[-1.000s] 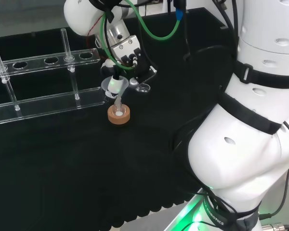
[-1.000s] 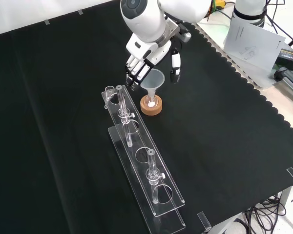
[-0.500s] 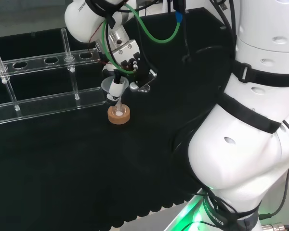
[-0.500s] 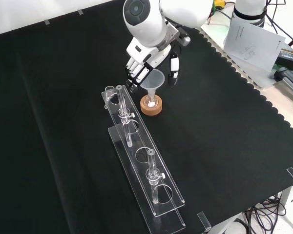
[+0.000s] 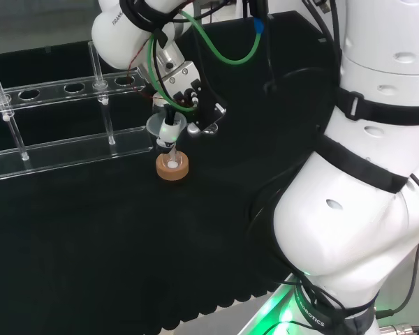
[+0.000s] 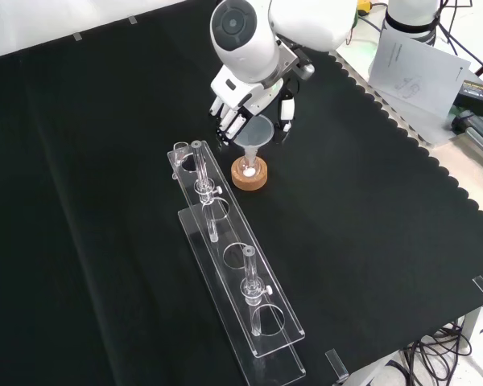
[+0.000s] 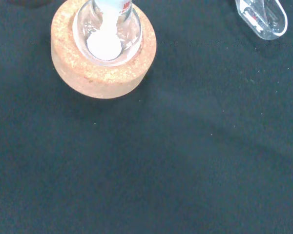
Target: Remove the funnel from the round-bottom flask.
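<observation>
One funnel (image 6: 258,132) sits with its stem down in the neck of the round-bottom flask (image 7: 107,30), and you can see that flask resting in a cork ring (image 6: 249,174) on the black tabletop (image 6: 370,209). In the wrist view, you look straight down at the cork ring (image 7: 103,68) with white powder (image 7: 104,45) lying at the bottom of the glass bulb.

Your robot hand (image 6: 243,100) hangs right over the funnel in the front view. Its fingers (image 6: 228,122) point down along the funnel's left side, and its thumb (image 6: 286,112) points down on the funnel's right side. The digits look fairly straight and close around the funnel's rim, but you cannot tell from these views whether they actually touch or pinch it. In the head view the robot hand (image 5: 185,94) sits just above the funnel (image 5: 165,126), with the cork ring (image 5: 172,166) directly below.

A clear plastic test-tube rack (image 6: 233,265) runs beside the cork ring, at its left and toward the near edge in the front view, with a few glass tubes standing in it. In the head view the rack (image 5: 63,139) lies to the left of the ring. A small clear glass piece (image 7: 261,17) lies on the cloth near the ring in the wrist view.
</observation>
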You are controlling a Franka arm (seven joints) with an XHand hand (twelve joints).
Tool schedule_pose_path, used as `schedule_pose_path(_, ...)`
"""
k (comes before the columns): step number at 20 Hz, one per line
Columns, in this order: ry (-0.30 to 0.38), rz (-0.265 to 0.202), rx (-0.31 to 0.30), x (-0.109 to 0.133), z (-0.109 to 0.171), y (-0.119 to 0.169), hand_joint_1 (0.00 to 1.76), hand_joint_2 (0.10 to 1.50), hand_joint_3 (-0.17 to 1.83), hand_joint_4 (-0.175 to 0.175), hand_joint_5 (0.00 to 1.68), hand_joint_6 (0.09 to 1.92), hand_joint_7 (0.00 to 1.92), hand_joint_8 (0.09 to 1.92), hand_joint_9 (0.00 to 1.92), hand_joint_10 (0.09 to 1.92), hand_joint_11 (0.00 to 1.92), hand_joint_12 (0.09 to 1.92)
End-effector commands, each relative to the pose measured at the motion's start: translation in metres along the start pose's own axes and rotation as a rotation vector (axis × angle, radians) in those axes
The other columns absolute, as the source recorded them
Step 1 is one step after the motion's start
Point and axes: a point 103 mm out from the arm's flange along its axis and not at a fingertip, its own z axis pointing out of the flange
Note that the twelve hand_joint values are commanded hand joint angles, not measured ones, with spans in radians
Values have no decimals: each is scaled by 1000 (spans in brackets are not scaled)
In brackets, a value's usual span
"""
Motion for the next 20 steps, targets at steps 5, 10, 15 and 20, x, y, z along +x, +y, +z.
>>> schedule_pose_path(5, -2, 33, -89, -10, -11, -9, 701, 825, 426, -34, 674, 164, 684, 680, 1067, 502, 624, 1249)
schedule_pose_path(10, 11, 33, -108, -15, -22, -20, 705, 825, 432, -36, 683, 179, 704, 682, 1111, 503, 639, 1242)
schedule_pose_path(15, 17, 42, -142, -19, -37, -35, 705, 810, 444, -37, 662, 204, 709, 680, 1126, 480, 647, 1230)
schedule_pose_path(20, 34, 49, -187, -22, -56, -53, 706, 801, 444, -39, 650, 208, 711, 680, 1130, 477, 649, 1230)
